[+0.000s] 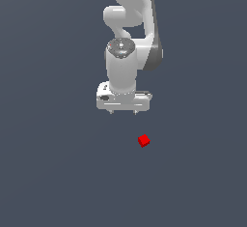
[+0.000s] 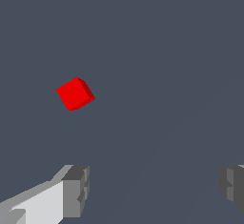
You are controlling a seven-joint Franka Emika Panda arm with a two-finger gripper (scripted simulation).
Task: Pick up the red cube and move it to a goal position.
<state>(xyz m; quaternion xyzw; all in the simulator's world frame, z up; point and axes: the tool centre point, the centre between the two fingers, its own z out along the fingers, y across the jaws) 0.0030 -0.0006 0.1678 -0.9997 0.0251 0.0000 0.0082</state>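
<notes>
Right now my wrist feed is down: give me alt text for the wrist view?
A small red cube lies on a plain dark grey surface, untouched. The two fingers stand wide apart with nothing between them.

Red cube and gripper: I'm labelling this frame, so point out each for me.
red cube [image 1: 143, 140]: exterior view, middle of its visible faces.
gripper [image 1: 123, 110]: exterior view, midway between its two short fingertips, open.
</notes>
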